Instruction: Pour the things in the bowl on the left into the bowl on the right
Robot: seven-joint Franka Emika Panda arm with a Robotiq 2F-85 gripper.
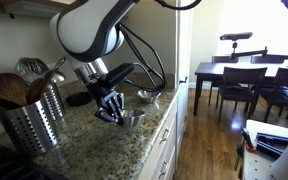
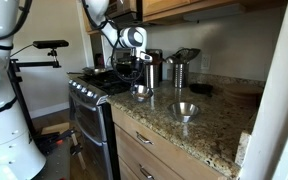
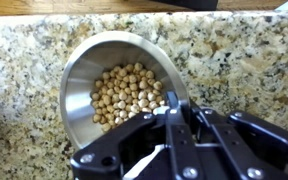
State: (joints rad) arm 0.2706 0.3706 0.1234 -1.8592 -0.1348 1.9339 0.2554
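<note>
Item 1: steel bowl (image 3: 109, 60) of chickpeas (image 3: 129, 95), apparently held just above the granite counter (image 3: 24, 50) near the stove. Item 2: gripper (image 3: 171, 108), jaws pressed together on the bowl's near rim. Item 3: empty bowl (image 2: 184, 110), near along the counter. Hazard: a thin rim pinch may slip on lifting or tilting; the load would swing and chickpeas would scatter short of the target.

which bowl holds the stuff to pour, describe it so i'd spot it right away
On the speckled stone counter, go to the end beside the stove, where the robot's claw comes down. The steel bowl there is pinched at its rim by the claw and holds small round tan pellets; the second bowl further along the counter looks empty.
</note>
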